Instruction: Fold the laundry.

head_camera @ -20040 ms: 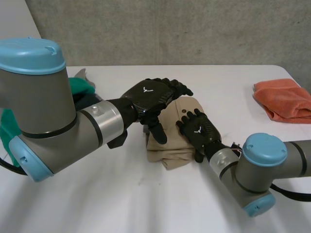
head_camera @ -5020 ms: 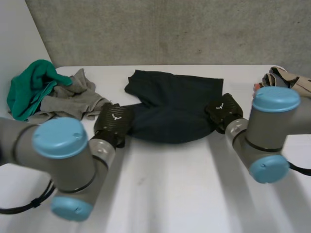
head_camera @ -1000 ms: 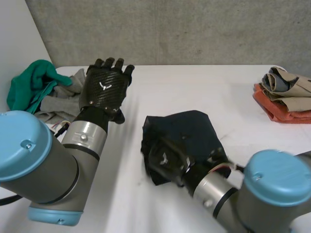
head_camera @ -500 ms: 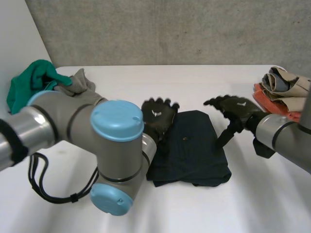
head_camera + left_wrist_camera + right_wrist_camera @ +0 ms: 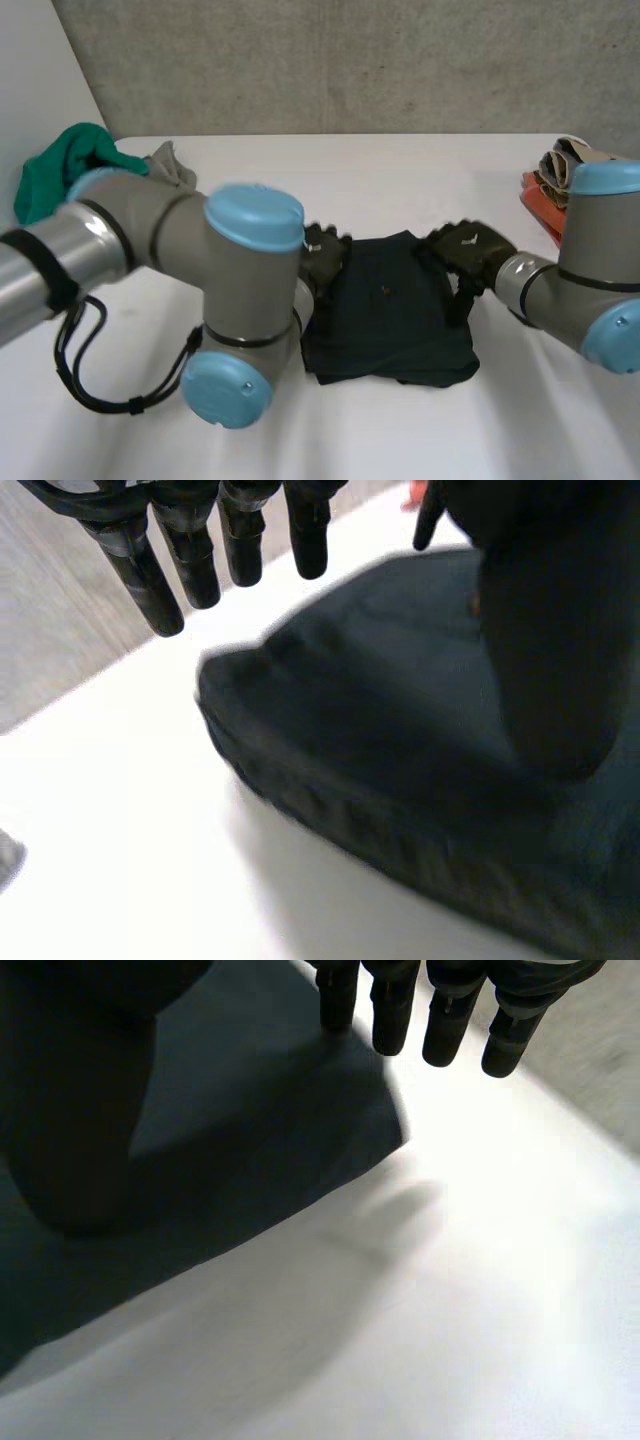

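Note:
A dark navy garment [image 5: 392,312] lies folded into a rough rectangle in the middle of the white table [image 5: 400,180]. My left hand [image 5: 324,252] is at its far left edge, open. In the left wrist view that hand's straight fingers [image 5: 198,558] reach past the folded edge of the garment [image 5: 400,780] and its thumb hangs over the cloth. My right hand [image 5: 468,248] is at the far right corner, open too. In the right wrist view the fingers [image 5: 445,1018] point at a corner of the garment [image 5: 250,1140]. Neither hand grips the cloth.
A green cloth [image 5: 58,172] and a grey cloth [image 5: 165,160] lie heaped at the far left. A stack of folded beige and orange laundry [image 5: 562,172] sits at the right edge. My left arm [image 5: 240,300] stands in front of the garment's left side.
A second ago the right hand was open beside the dark garment's right edge and the left hand was raised at its left edge. Both hands have since come to the garment's far edge, one on each side.

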Controlling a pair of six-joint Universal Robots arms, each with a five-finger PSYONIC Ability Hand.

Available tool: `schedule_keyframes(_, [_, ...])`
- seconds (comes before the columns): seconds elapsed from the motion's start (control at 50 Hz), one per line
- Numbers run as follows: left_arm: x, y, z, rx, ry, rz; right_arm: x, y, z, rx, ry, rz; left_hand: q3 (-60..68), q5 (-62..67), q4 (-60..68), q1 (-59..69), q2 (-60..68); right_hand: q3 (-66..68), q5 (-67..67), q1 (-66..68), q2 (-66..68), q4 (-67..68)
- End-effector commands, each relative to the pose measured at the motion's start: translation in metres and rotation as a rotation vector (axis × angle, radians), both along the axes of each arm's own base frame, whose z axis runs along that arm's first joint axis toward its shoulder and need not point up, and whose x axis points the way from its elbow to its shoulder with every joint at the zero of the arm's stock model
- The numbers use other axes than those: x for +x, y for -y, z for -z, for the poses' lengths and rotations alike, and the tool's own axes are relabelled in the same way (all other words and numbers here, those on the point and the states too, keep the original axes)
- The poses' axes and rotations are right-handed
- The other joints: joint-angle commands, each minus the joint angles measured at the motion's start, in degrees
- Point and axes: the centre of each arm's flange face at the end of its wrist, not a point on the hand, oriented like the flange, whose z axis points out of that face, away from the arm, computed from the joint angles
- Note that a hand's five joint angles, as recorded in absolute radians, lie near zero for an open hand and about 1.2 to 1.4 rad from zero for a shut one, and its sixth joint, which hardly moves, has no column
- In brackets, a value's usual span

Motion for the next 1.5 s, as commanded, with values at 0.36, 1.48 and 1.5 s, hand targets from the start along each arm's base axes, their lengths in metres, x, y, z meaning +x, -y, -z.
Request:
schedule_keyframes(0.36, [0.02,-0.006,-0.085,-0.038,-0.217,0.231,0.004,-0.131,0.023,-0.18,0.087,-0.175,-1.3,-2.4,-1.4,-1.4,-1.2,-1.9,-2.3,-1.1,-1.5,-1.9])
schedule_keyframes(1.48, [0.021,-0.007,-0.071,-0.021,-0.211,0.233,0.014,-0.104,0.046,-0.14,0.025,-0.186,-1.5,-2.5,-1.5,-1.6,-1.4,2.8,2.3,3.5,3.1,2.7])
schedule_keyframes(1.5, [0.021,-0.007,-0.071,-0.021,-0.211,0.233,0.014,-0.104,0.046,-0.142,0.026,-0.185,-1.5,-2.5,-1.5,-1.6,-1.4,2.8,2.3,3.5,3.1,2.7])
